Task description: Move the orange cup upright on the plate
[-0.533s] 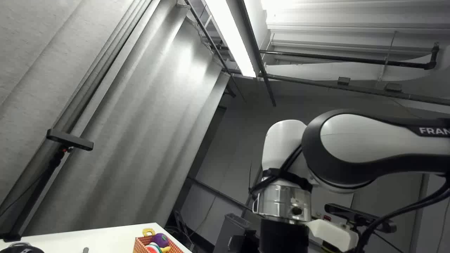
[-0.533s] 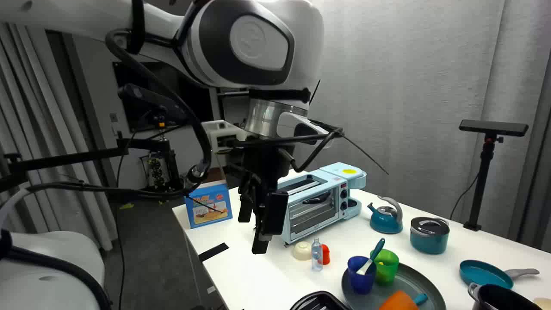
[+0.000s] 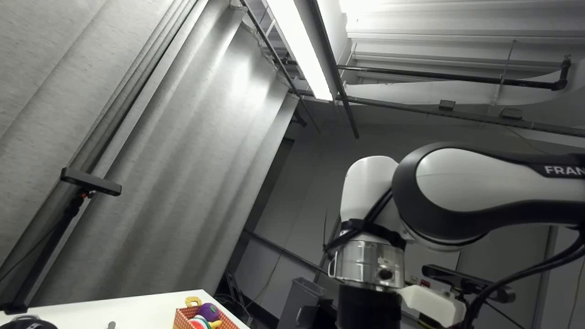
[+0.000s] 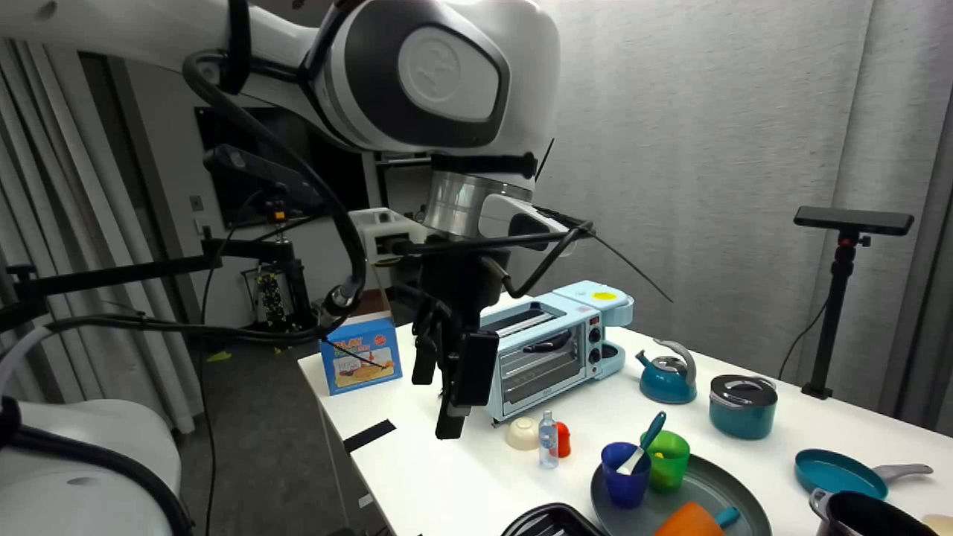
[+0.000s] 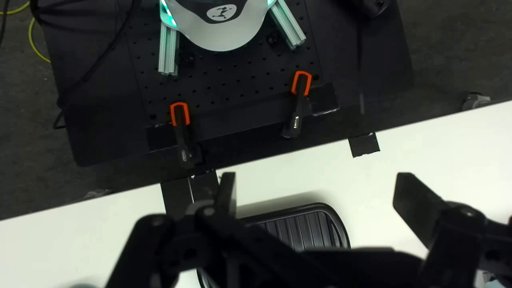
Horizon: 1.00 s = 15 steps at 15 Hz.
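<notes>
White worktop point(image 4: 476, 484); black hand point(image 5: 317, 192) spread apart, empty; likely pre-reach; next: grasp tilted orange cup point(image 4: 689, 522) on round grey plate point(image 4: 724, 484).

In an exterior view, lower right, a rounded orange cup point(image 4: 688, 520), cropped, looks plain; a tapered deep-blue cup point(image 4: 624, 487) and a translucent green cup point(image 4: 669, 469) contrast with a round dark-grey plate point(image 4: 733, 491).

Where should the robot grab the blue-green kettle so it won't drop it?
Probably the top of its grey handle, coming from straight above, with one of the jaws on each side. The kettle stands upright, and its slim handle arches over the lid, so that should be easiest. The round sides look harder to pinch, and the toaster oven sits toward the spout.
</notes>
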Available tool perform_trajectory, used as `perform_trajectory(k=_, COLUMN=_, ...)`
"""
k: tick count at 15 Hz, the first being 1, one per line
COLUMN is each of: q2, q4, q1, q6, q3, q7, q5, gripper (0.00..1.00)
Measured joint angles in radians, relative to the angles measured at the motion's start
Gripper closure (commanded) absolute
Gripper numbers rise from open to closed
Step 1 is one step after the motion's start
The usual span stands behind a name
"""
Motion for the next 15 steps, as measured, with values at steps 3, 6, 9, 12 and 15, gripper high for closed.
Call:
perform_trajectory(k=3, q2=0.0, q4=0.0, q1=0.0, q6=0.0, q3=0.0, q7=0.0, q5=0.0, gripper=0.0)
perform_trajectory(k=6, q2=0.0, q4=0.0, q1=0.0, q6=0.0, q3=0.0, q7=0.0, q5=0.0, gripper=0.0)
perform_trajectory(k=9, q2=0.001, q4=0.0, q1=0.0, q6=0.0, q3=0.001, q7=0.0, q5=0.0, gripper=0.0)
perform_trajectory(k=12, q2=0.004, q4=0.0, q1=-0.002, q6=0.003, q3=0.002, q7=0.0, q5=-0.002, gripper=0.0)
perform_trajectory(k=15, q2=0.012, q4=-0.001, q1=-0.005, q6=0.014, q3=0.002, q7=0.0, q5=-0.004, gripper=0.0)
